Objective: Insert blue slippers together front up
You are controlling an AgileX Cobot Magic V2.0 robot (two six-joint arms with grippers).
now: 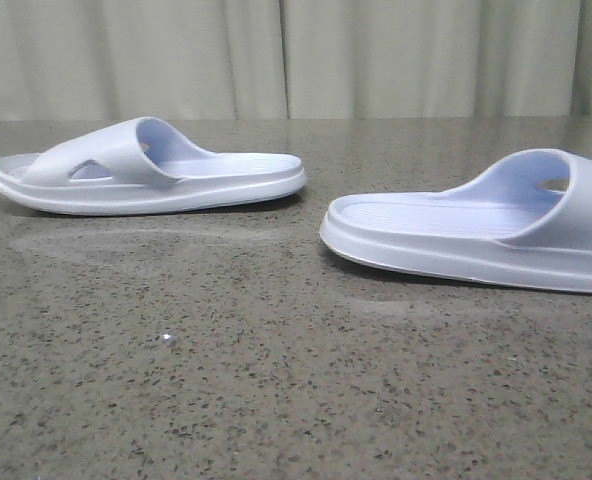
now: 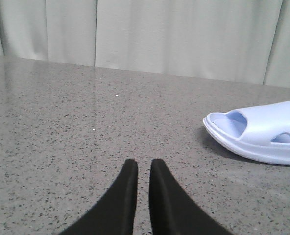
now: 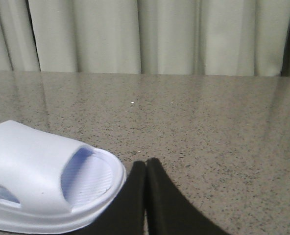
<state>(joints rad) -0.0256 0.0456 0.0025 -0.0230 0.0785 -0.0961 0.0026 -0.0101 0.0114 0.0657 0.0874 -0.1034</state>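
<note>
Two pale blue slippers lie sole-down on the speckled table, apart from each other. The left slipper (image 1: 146, 165) sits farther back. The right slipper (image 1: 476, 225) is nearer and runs past the frame's edge. Neither gripper shows in the front view. In the left wrist view my left gripper (image 2: 144, 164) hovers over bare table, its fingers almost together with only a thin slit and nothing held; a slipper (image 2: 262, 134) lies off to one side. My right gripper (image 3: 146, 164) has its tips touching, empty, right beside the open end of a slipper (image 3: 42, 181).
The grey speckled tabletop (image 1: 276, 380) stretches in front of both slippers. A pale pleated curtain (image 1: 296, 55) hangs behind the table's far edge.
</note>
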